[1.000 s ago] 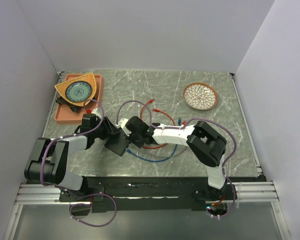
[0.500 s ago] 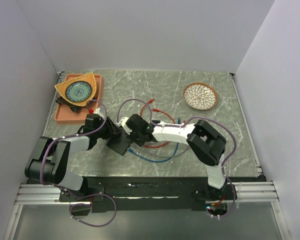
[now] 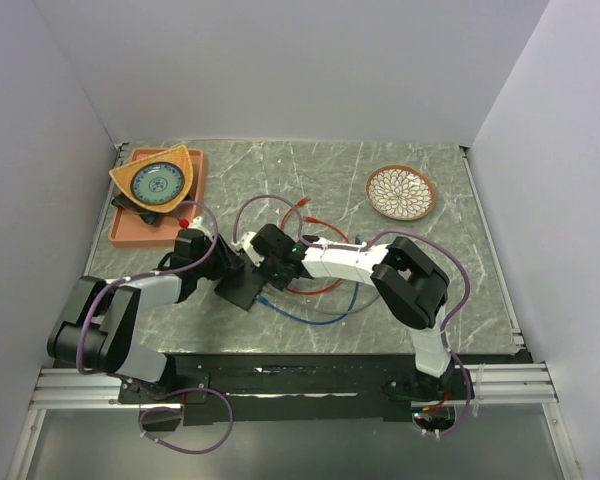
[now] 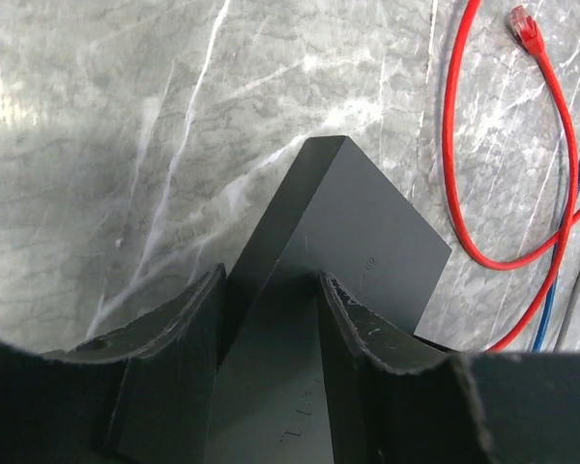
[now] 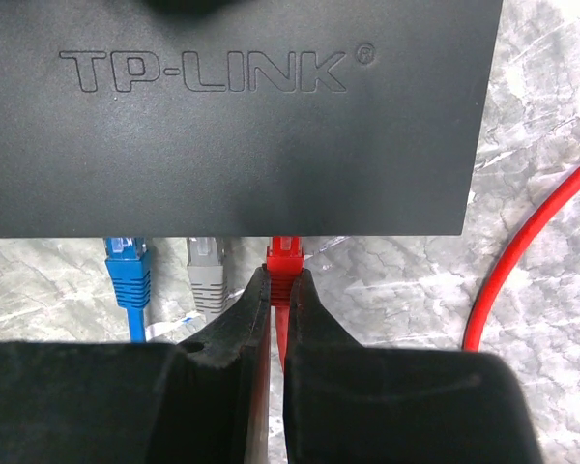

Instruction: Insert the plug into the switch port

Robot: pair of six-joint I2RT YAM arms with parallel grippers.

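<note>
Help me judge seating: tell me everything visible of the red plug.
The red plug is red moulded plastic with a small latch tab on top. It lies flat, its nose meeting the switch's edge, right of the grey plug. The right gripper pinches its rear. How deep it sits cannot be told.

My left arm (image 3: 145, 290) reaches from the lower left of the top view toward the centre, my left gripper (image 4: 271, 290) clamped across the black box (image 4: 358, 232), while my right arm (image 3: 350, 265) stretches leftward to meet it, my right gripper (image 5: 278, 285) pinched tight on the red plug (image 5: 283, 259).
</note>
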